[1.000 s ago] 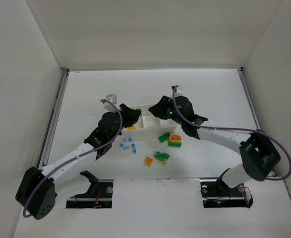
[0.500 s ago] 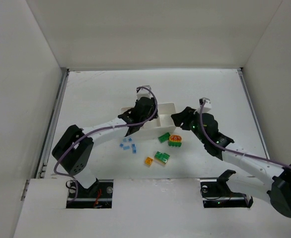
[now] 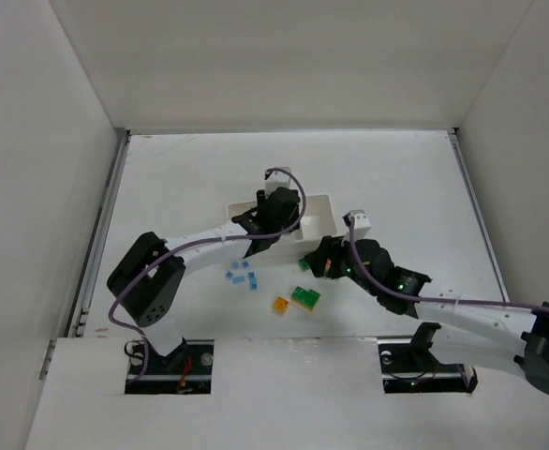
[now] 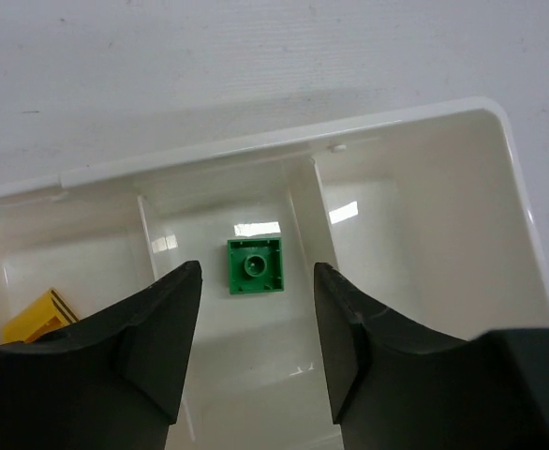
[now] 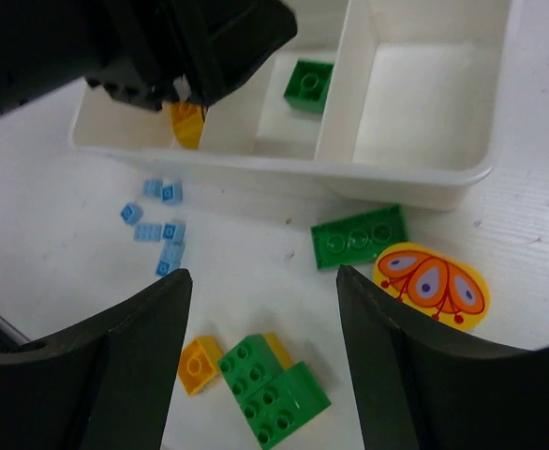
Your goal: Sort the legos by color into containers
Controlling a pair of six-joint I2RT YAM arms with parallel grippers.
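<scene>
The white tray (image 3: 319, 202) has three compartments. In the left wrist view one green lego (image 4: 255, 265) lies in the middle compartment and a yellow lego (image 4: 36, 317) in the left one. The right compartment (image 4: 424, 234) is bare. My left gripper (image 4: 256, 347) is open and empty, above the middle compartment (image 3: 273, 225). My right gripper (image 5: 263, 277) is open and empty, above the table just in front of the tray (image 3: 314, 258). Under it lie a flat green lego (image 5: 359, 236), a green cluster (image 5: 274, 389) and an orange lego (image 5: 200, 363). Several light blue legos (image 5: 157, 230) lie to the left.
A yellow-orange printed piece (image 5: 431, 284) lies next to the flat green lego, close to the tray's front wall (image 5: 424, 178). The left gripper's black body (image 5: 190, 47) hangs over the tray's left part. White walls enclose the table on three sides.
My right gripper has moved nearer, and now covers the flat green lego and the printed piece in the top view. The left gripper has stayed over the tray.
</scene>
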